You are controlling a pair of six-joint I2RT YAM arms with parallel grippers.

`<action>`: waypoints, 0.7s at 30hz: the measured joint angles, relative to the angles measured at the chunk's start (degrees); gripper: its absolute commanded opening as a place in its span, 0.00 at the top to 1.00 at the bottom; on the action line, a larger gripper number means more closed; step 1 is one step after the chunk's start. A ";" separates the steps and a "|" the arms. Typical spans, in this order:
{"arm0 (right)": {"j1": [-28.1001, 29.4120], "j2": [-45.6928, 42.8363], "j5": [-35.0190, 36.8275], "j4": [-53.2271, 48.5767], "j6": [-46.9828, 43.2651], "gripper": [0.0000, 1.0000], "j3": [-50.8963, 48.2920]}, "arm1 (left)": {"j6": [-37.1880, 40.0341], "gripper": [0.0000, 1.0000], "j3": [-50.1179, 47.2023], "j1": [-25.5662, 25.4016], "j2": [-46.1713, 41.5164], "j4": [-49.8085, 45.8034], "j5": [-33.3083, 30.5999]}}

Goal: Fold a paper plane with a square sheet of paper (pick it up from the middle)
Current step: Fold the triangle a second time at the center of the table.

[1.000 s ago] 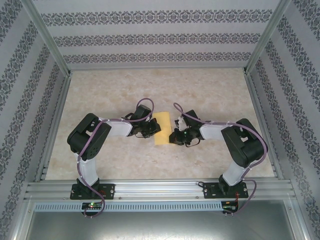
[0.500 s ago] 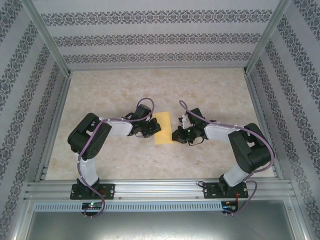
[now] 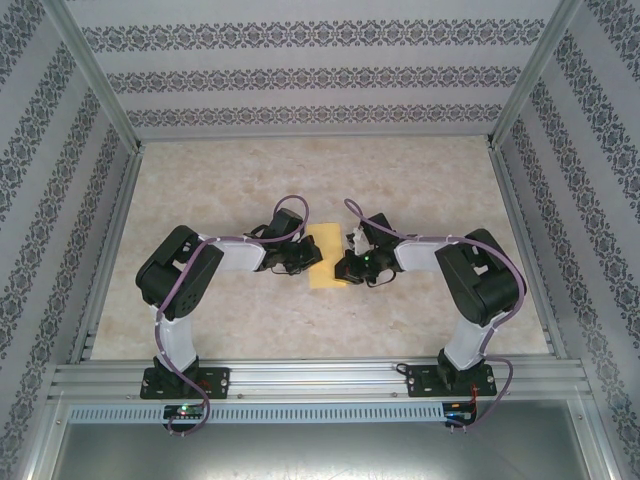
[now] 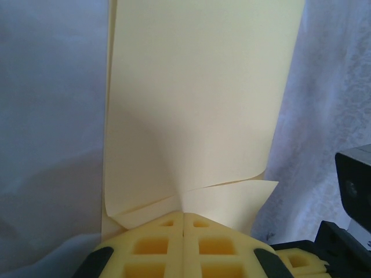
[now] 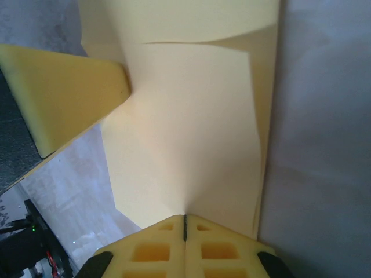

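Note:
The square sheet of paper [image 3: 325, 243] lies folded into a narrow yellow-orange strip on the table between both grippers. My left gripper [image 3: 312, 258] comes at it from the left. In the left wrist view the paper [image 4: 197, 87] has loose flaps that run into the tips of my left gripper [image 4: 184, 213], which is shut on its near edge. My right gripper [image 3: 341, 268] meets the strip from the right. In the right wrist view its foam tips [image 5: 185, 217] are shut and rest against the paper [image 5: 191, 127]. One left finger [image 5: 64, 92] presses the paper at upper left.
The beige marbled table [image 3: 420, 180] is fenced by patterned walls and an aluminium frame [image 3: 320, 378] at the near edge. Both arm elbows bulge outward, left [image 3: 178, 268] and right [image 3: 478, 280]. Part of the right gripper's black body [image 4: 353, 174] shows at the left wrist view's right edge.
The right arm swung out to the right away from the paper, then came back to touch its right edge. The left arm and the paper stayed put.

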 measured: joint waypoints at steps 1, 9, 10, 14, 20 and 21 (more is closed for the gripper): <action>0.00 0.00 -0.09 0.33 0.02 0.98 -0.20 | 0.11 0.91 0.09 0.00 -0.02 -0.22 0.04; 0.02 0.00 -0.63 1.97 0.09 0.99 -0.90 | -0.28 0.96 0.57 -0.98 -2.51 -4.33 -0.15; 0.09 0.00 -0.63 1.97 0.09 0.99 -0.90 | -0.70 0.96 0.55 -1.42 -2.75 -4.24 -0.13; 0.11 -0.04 -0.63 2.56 0.13 0.99 -1.16 | -2.01 0.97 0.35 -3.26 -2.73 -3.39 0.42; 0.11 -0.04 -0.63 2.69 0.20 0.99 -1.22 | -2.91 0.98 0.87 -4.52 -1.18 -3.10 0.72; 0.11 -0.04 -0.66 2.80 0.28 0.99 -1.27 | -3.06 0.98 0.90 -4.57 -0.79 -3.13 0.76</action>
